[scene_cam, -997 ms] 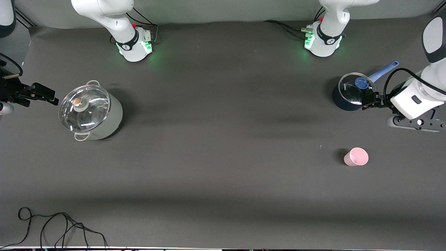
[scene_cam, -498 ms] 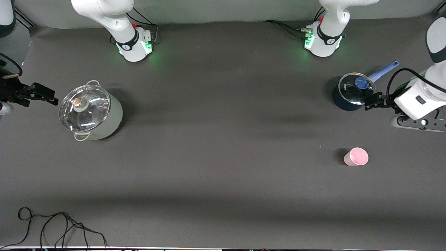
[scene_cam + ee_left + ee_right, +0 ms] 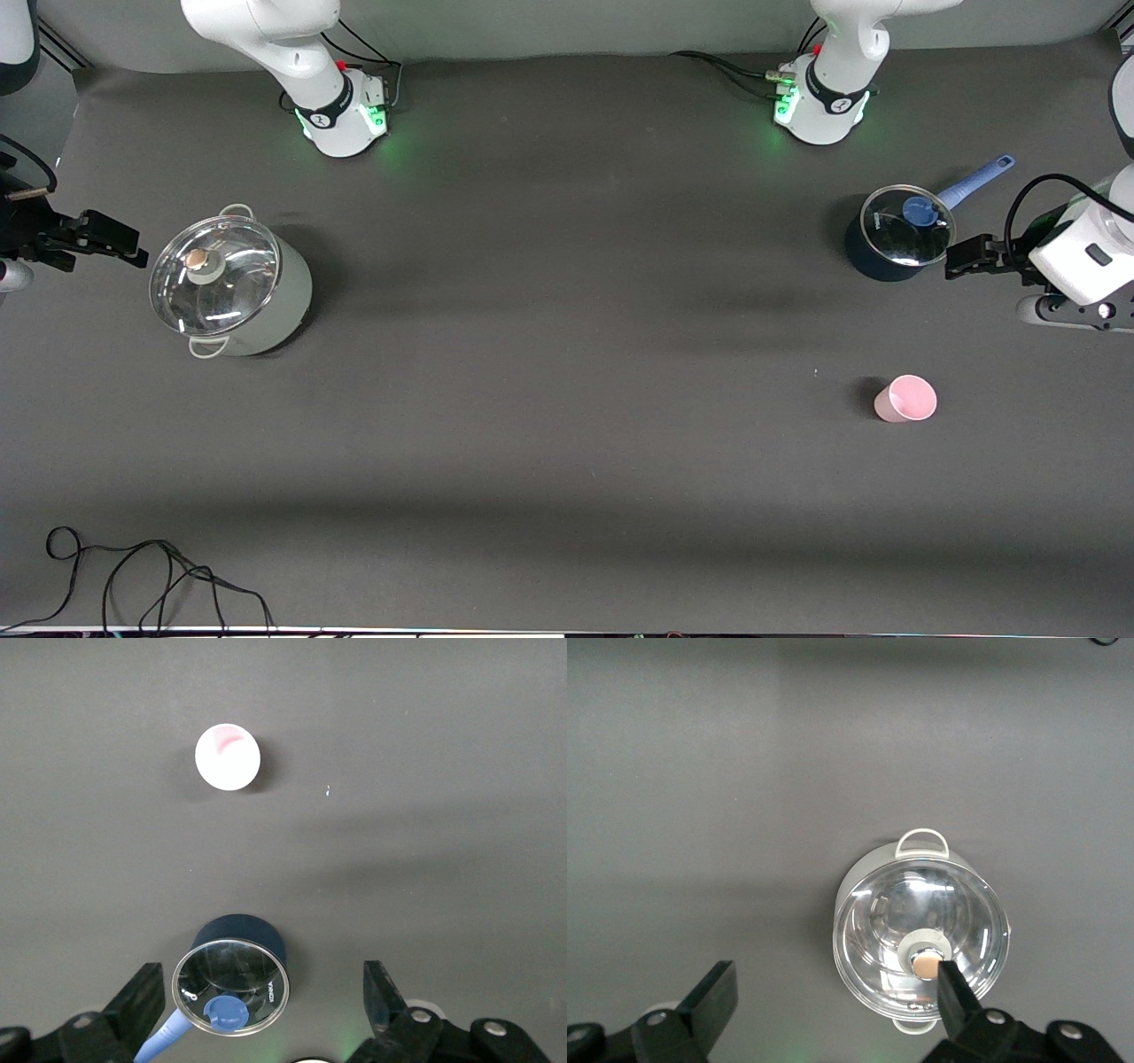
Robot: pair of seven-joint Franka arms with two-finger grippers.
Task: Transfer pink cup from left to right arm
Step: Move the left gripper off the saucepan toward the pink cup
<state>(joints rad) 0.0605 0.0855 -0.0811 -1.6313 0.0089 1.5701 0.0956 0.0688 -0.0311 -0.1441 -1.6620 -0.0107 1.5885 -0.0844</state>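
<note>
The pink cup point(image 3: 905, 399) stands upright on the dark table, toward the left arm's end and nearer to the front camera than the blue saucepan. It also shows in the left wrist view point(image 3: 228, 757). My left gripper point(image 3: 970, 257) is open and empty, over the table beside the saucepan and well apart from the cup; its wrist view point(image 3: 261, 992) shows the jaws spread wide. My right gripper point(image 3: 97, 244) is open and empty at the right arm's end, beside the big pot, and its wrist view point(image 3: 833, 997) shows the jaws wide apart. The right arm waits.
A dark blue saucepan point(image 3: 895, 235) with a glass lid and a blue handle stands near the left arm's base point(image 3: 232, 983). A pale green pot point(image 3: 229, 283) with a glass lid stands at the right arm's end point(image 3: 921, 935). A black cable point(image 3: 133, 576) lies at the near edge.
My left gripper has drawn back from over the saucepan's lid toward the left arm's end of the table. The cup, the pots and the right arm have not moved.
</note>
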